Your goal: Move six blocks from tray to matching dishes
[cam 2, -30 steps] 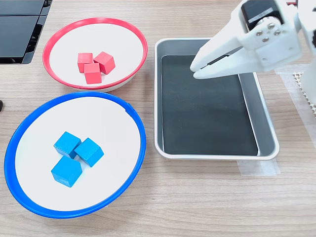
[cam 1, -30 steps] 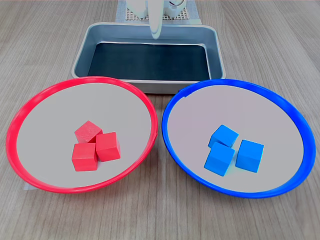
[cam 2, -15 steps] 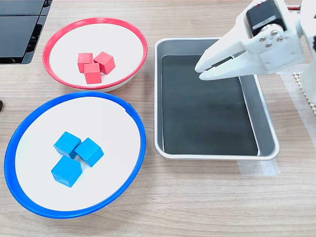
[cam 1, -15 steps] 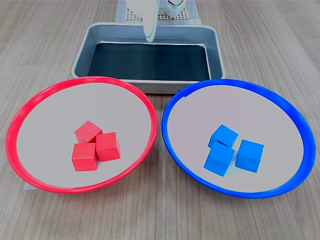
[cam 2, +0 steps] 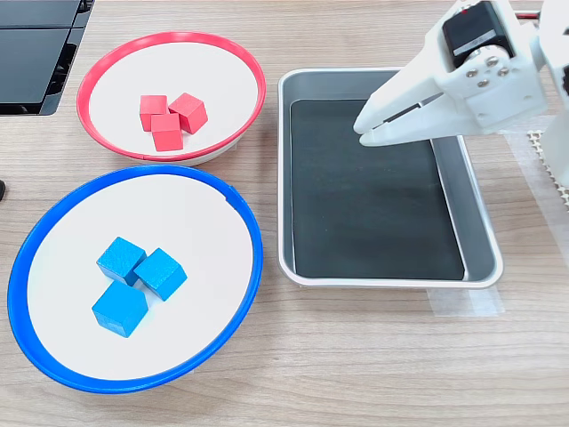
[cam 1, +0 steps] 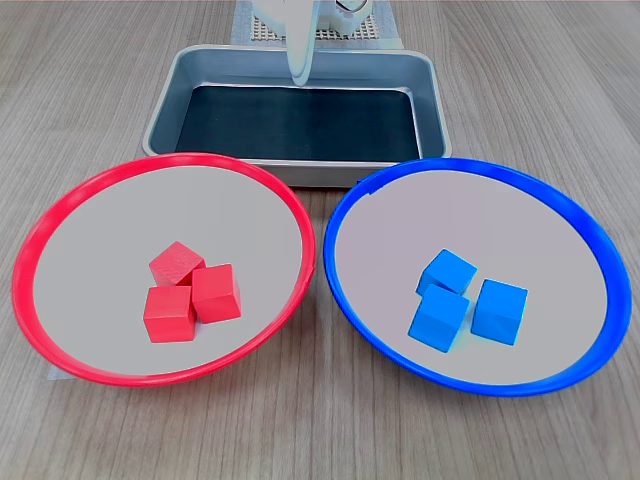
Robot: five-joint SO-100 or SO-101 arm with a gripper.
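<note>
Three red blocks [cam 1: 178, 264] [cam 2: 167, 132] lie clustered in the red-rimmed dish [cam 1: 40, 230] [cam 2: 89, 80]. A cluster of three blue blocks [cam 1: 499, 311] [cam 2: 121, 260] rests in the blue-rimmed dish [cam 1: 340, 210] [cam 2: 249, 231]. The silver tray [cam 1: 165, 110] [cam 2: 284, 178] shows only its bare black floor. My white gripper [cam 1: 298, 75] [cam 2: 360, 129] hangs above the tray's far end in the first exterior view, over the tray's upper part in the second exterior view. Its jaws are shut with nothing between them.
The arm's base stands on a white mesh mat [cam 1: 265, 30] [cam 2: 542, 160] behind the tray. Black flat objects [cam 2: 36, 53] lie at the second exterior view's upper left. A strip of tape [cam 2: 467, 302] sits by the tray's corner. Wood tabletop surrounds everything.
Over the last second the gripper drew back a little toward the arm's base above the tray; in the last half second it barely moved. The blocks stayed put.
</note>
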